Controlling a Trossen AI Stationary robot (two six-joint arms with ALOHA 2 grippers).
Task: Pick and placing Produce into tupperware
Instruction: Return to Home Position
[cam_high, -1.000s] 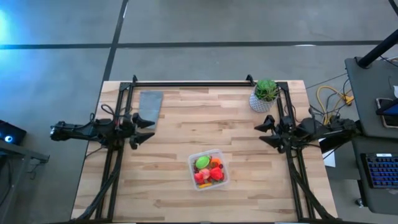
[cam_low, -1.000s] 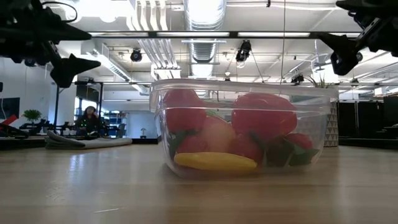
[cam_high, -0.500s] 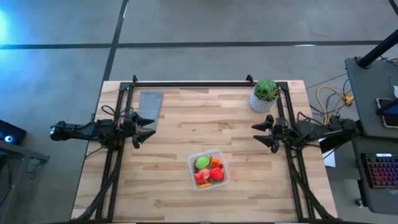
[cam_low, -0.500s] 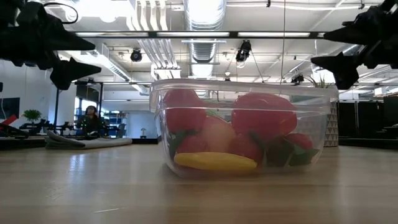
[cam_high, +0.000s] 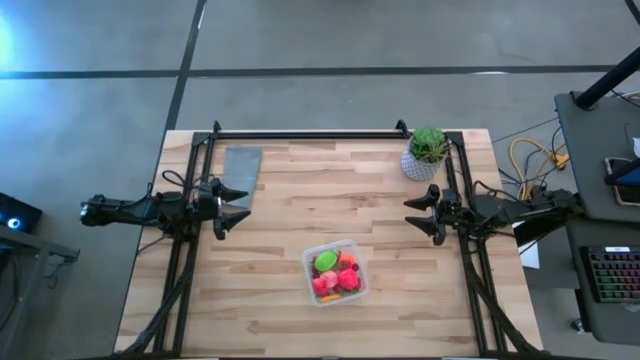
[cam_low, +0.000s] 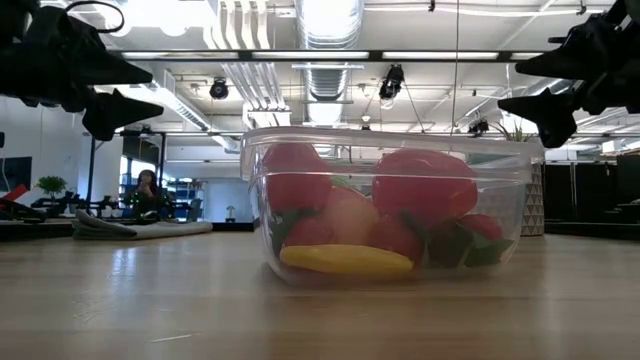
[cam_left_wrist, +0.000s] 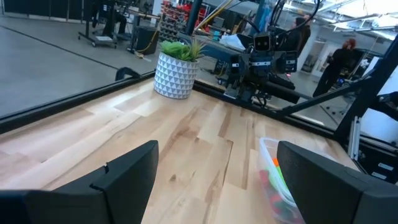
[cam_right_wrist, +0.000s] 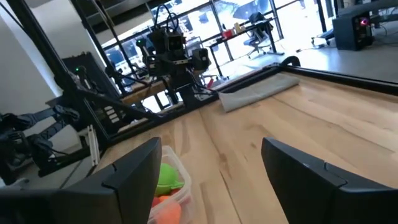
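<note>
We find the tupperware (cam_high: 311, 255) in the lower centre of the high view, standing on the counter (cam_high: 300, 190). The produce (cam_high: 333, 273) is piled inside it: green, orange, pink and red pieces. It lies between the two end effectors, well apart from both and lower in the frame than either. The left end effector (cam_high: 243, 204) hangs at mid-left, fingers spread wide, holding nothing. The right end effector (cam_high: 415, 215) hangs at mid-right, fingers likewise wide, empty, touching nothing.

Open table (cam_high: 300, 200) around tupperware (cam_low: 400, 140), plant (cam_high: 426, 152) in corner
</note>
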